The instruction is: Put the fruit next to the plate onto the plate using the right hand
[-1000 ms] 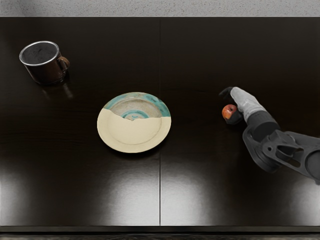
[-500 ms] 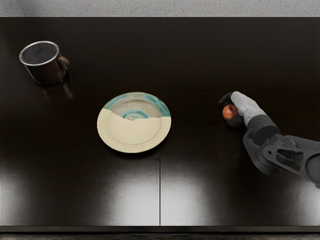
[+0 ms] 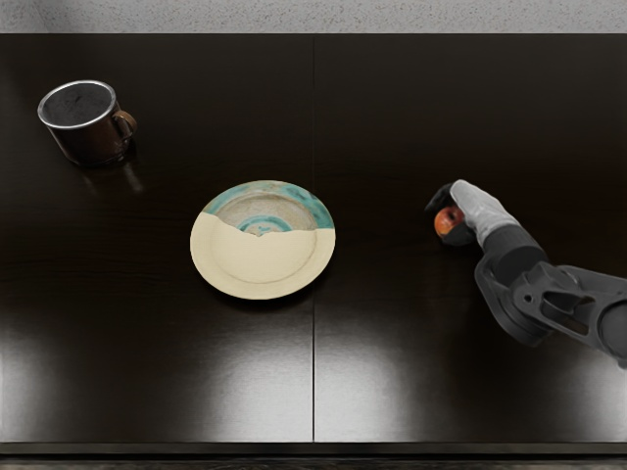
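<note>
The fruit (image 3: 448, 221) is gripped by the right hand (image 3: 466, 211), well right of the plate (image 3: 257, 266); the grasp seems made, so a lift and leftward carry are needed.

head view | high, slanting down — faces the dark table (image 3: 411, 372) | mid-distance, far edge along frame top | plate (image 3: 257, 264) near centre
</note>
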Robot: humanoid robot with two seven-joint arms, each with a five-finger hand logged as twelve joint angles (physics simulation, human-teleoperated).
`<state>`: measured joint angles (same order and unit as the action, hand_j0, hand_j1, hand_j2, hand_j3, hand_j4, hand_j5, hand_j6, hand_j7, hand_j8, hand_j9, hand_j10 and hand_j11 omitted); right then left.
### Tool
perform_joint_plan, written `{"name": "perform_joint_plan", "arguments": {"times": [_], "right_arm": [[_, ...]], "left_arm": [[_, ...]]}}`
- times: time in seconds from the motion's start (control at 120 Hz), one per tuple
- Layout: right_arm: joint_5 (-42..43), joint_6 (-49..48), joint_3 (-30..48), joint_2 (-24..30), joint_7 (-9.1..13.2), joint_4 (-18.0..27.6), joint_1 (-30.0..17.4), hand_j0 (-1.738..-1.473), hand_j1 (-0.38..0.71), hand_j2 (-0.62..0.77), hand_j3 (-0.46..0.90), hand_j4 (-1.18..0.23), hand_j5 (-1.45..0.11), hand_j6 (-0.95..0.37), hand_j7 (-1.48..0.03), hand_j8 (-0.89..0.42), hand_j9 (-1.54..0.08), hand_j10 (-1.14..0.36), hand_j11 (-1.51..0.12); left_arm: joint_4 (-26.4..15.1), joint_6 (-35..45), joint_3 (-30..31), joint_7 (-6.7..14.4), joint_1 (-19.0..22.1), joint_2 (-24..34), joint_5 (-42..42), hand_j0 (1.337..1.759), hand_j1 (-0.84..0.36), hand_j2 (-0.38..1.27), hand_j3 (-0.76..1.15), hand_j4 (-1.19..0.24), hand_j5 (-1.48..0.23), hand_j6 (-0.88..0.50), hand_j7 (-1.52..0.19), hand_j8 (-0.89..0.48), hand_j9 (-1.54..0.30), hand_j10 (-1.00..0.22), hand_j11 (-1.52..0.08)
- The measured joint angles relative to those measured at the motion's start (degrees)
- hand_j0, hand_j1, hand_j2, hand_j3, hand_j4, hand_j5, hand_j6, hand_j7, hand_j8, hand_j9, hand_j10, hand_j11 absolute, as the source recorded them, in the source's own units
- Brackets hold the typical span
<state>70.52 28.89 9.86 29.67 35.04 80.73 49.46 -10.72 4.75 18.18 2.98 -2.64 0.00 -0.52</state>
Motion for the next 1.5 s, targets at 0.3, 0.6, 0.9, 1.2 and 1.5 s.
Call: {"name": "perform_joint_plan", "arguments": {"times": [0.3, 0.6, 0.9, 1.2, 1.5], "right_arm": [[-0.3, -0.4, 0.5, 0.2, 0.0, 1.6, 1.0, -1.655, 0.24, 0.19, 0.00, -0.63, -0.80, -0.56, -0.81, -0.46, -0.81, -0.58, -0.82], [-0.7, -0.4, 0.6, -0.1, 0.0, 4.8, 4.7, -1.656, 0.23, 0.22, 0.00, -0.63, -0.83, -0.58, -0.82, -0.47, -0.83, -0.59, -0.83], [-1.2, -0.4, 0.6, -2.8, 0.0, 5.8, 6.8, -1.656, 0.23, 0.22, 0.00, -0.63, -0.83, -0.58, -0.82, -0.47, -0.83, -0.59, -0.84], [-1.2, -0.4, 0.6, -5.4, 0.0, 7.0, 8.1, -1.656, 0.22, 0.20, 0.00, -0.64, -0.83, -0.58, -0.83, -0.48, -0.84, -0.60, -0.84], [-1.3, -0.3, 0.6, -9.1, 0.0, 7.1, 9.5, -1.656, 0.23, 0.22, 0.00, -0.64, -0.83, -0.58, -0.83, -0.48, -0.83, -0.60, -0.84]], "left_arm": [[0.0, 0.0, 0.0, 0.0, 0.0, 0.0, 0.0, 1.658, 0.07, 0.05, 0.00, -0.23, -0.30, -0.23, -0.30, -0.23, -0.30, -0.23, -0.30], [0.0, 0.0, 0.0, 0.0, 0.0, 0.0, 0.0, 1.658, 0.07, 0.05, 0.00, -0.23, -0.30, -0.23, -0.30, -0.23, -0.30, -0.23, -0.30], [0.0, 0.0, 0.0, 0.0, 0.0, 0.0, 0.0, 1.658, 0.07, 0.05, 0.00, -0.23, -0.30, -0.23, -0.30, -0.23, -0.30, -0.23, -0.30], [0.0, 0.0, 0.0, 0.0, 0.0, 0.0, 0.0, 1.658, 0.07, 0.05, 0.00, -0.23, -0.30, -0.23, -0.30, -0.23, -0.30, -0.23, -0.30], [0.0, 0.0, 0.0, 0.0, 0.0, 0.0, 0.0, 1.658, 0.07, 0.05, 0.00, -0.23, -0.30, -0.23, -0.30, -0.23, -0.30, -0.23, -0.30]]}}
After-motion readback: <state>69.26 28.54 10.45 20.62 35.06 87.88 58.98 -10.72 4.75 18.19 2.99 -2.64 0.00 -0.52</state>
